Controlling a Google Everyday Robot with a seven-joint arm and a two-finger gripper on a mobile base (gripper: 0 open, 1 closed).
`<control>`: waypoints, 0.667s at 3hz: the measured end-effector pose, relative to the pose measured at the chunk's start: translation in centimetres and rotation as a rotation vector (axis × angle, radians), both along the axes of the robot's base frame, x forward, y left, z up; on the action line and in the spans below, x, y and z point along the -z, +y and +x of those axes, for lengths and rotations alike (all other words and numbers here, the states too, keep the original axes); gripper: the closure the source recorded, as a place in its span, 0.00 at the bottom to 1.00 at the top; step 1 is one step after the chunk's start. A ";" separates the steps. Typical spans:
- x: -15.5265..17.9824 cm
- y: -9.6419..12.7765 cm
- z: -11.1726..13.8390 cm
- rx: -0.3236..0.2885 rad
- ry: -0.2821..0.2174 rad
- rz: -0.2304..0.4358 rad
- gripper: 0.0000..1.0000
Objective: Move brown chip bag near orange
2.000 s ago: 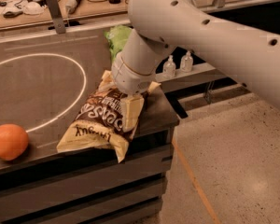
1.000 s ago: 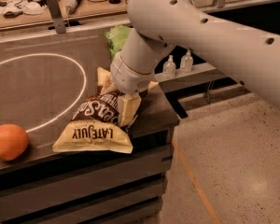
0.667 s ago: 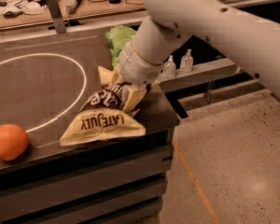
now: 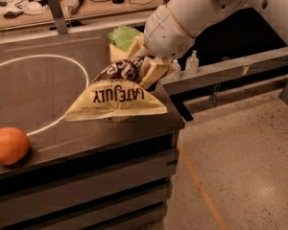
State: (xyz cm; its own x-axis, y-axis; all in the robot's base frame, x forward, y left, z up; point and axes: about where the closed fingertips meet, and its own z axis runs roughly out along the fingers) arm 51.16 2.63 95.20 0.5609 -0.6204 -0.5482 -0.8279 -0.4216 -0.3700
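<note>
**Chip Bag Gripped, Well Apart From Orange**

Found the orange (image 4: 8, 145) at the far left, resting on the dark table (image 4: 110, 133) near its front edge. Noted a white circle (image 4: 62, 61) painted on the table behind it. Saw the brown chip bag (image 4: 116, 97) toward the table's right end, well apart from the orange, tilted, with its pale "LATE JULY" end low toward the front and its dark middle raised. Could not tell whether the low end touched the table. Found the gripper (image 4: 146, 63) at the bag's upper right, pincer clamped on the crumpled top. Spotted a light green bag (image 4: 123, 35) just behind. Followed the white arm (image 4: 192, 8) to the top right. Noted a small bottle (image 4: 192, 62) on a ledge beyond.
</note>
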 end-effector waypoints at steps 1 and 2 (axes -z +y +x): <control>-1.4 1.6 -0.9 -0.023 -0.051 -0.004 1.00; -1.3 3.8 -2.0 -0.028 -0.147 -0.044 1.00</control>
State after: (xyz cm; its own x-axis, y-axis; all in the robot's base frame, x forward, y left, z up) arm 49.19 6.43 96.48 0.6505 -0.6252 -0.4312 -0.7538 -0.4620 -0.4673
